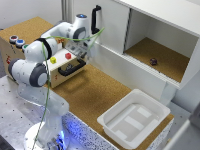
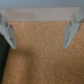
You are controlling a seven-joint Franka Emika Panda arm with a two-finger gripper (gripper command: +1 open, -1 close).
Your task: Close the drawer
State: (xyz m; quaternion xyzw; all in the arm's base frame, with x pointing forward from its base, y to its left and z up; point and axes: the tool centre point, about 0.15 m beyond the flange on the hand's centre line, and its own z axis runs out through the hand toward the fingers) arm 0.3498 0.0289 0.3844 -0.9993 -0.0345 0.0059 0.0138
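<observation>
gripper (image 1: 84, 54) beside the wooden box

its fingers (image 2: 70, 34) are spread wide over bare cork table (image 1: 95, 92), holding nothing; the drawer (image 1: 70, 66), black bar handle forward, sits just beside it, at the exterior view's left.

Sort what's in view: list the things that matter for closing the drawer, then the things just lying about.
Belongs to the job:
- drawer with the black bar handle
- gripper, jaws apart in the wrist view

Just lying about:
- white tub
- white cabinet door
- small dark object inside the cabinet

Bare cork (image 1: 95, 92) before drawer (image 1: 70, 67)
</observation>
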